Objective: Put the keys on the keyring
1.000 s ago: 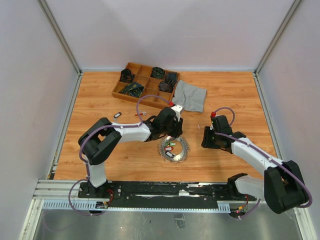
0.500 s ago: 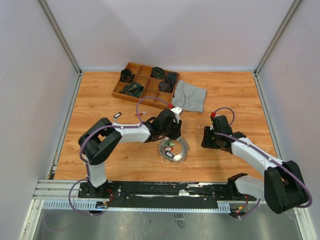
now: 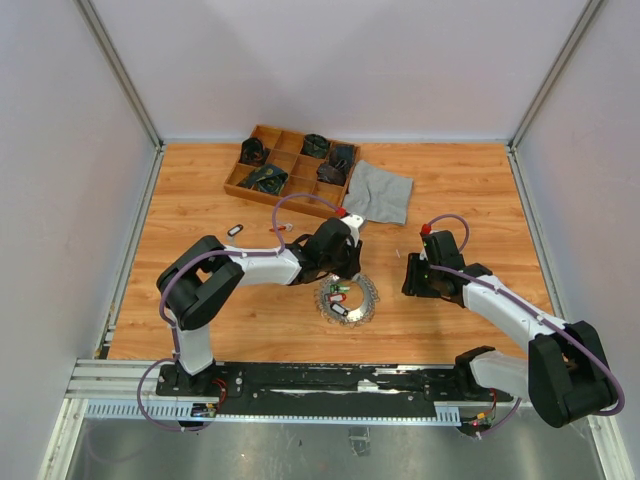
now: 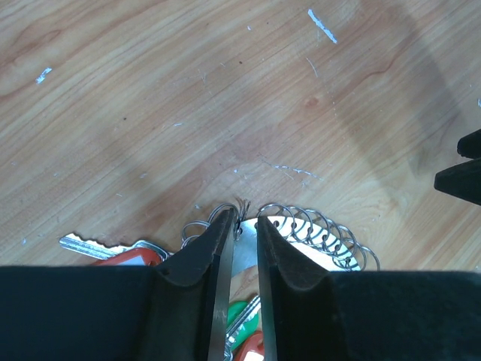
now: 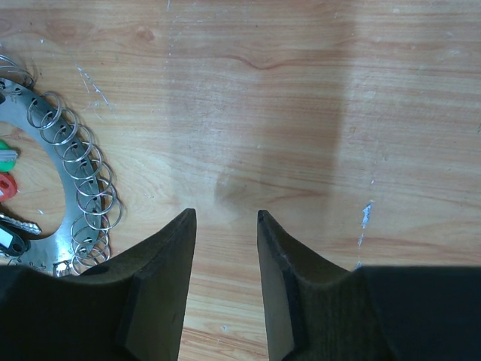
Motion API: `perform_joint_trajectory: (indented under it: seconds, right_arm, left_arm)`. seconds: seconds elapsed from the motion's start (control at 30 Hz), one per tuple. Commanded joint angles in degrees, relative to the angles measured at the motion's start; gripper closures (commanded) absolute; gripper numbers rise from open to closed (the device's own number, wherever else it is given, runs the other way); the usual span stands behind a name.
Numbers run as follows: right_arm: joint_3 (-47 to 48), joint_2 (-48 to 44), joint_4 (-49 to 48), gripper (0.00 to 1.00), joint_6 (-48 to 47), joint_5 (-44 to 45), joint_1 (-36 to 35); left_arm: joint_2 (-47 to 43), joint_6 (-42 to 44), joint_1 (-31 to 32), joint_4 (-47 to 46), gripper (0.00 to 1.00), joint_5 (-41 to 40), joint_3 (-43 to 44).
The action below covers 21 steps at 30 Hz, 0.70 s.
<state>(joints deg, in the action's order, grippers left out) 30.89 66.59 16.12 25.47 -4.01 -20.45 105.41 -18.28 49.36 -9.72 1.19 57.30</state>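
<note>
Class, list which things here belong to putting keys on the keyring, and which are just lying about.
For the job: keyring; tagged keys lying inside it.
Lying about: wooden tray; grey cloth.

1. The left arm (image 3: pixel 255 265) and the right arm (image 3: pixel 505 310) both have white link shells with big black rounded joint housings.
2. A thin purple cable (image 3: pixel 290 198) runs in loops along each arm and ends near a small red connector (image 3: pixel 343 212) at the wrist.
3. The fingers of the left gripper (image 4: pixel 244 226) and the right gripper (image 5: pixel 225 218) are matte black, thick and tapered to narrow tips.
4. Both bases sit on a black rail (image 3: pixel 300 378), with small coloured wires (image 3: pixel 207 408) under it.
</note>
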Motion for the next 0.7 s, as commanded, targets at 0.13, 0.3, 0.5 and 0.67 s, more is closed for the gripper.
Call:
perform_joint_trajectory:
  seconds: [0.13, 0.3, 0.5, 0.67]
  right_arm:
    - [-0.9, -0.7, -0.5, 0.60, -0.8, -0.2, 0.9]
    - [-0.9, -0.6, -0.5, 0.60, -0.8, -0.2, 0.8]
    - [-1.0, -0.7, -0.6, 0.60, -0.8, -0.3, 0.9]
    - [-1.1, -0.7, -0.8, 0.60, -0.9, -0.3, 0.9]
  left_arm:
    - [1.2, 1.5, 1.1, 0.1, 0.71, -1.6, -0.2]
    - [1.1, 2.0, 1.3, 1.1, 0.68, -3.1, 0.1]
    - [1.2, 1.6, 1.4, 0.6, 0.70, -2.6, -0.2]
    - [1.3, 1.8, 1.4, 0.6, 0.79, -3.0, 0.0]
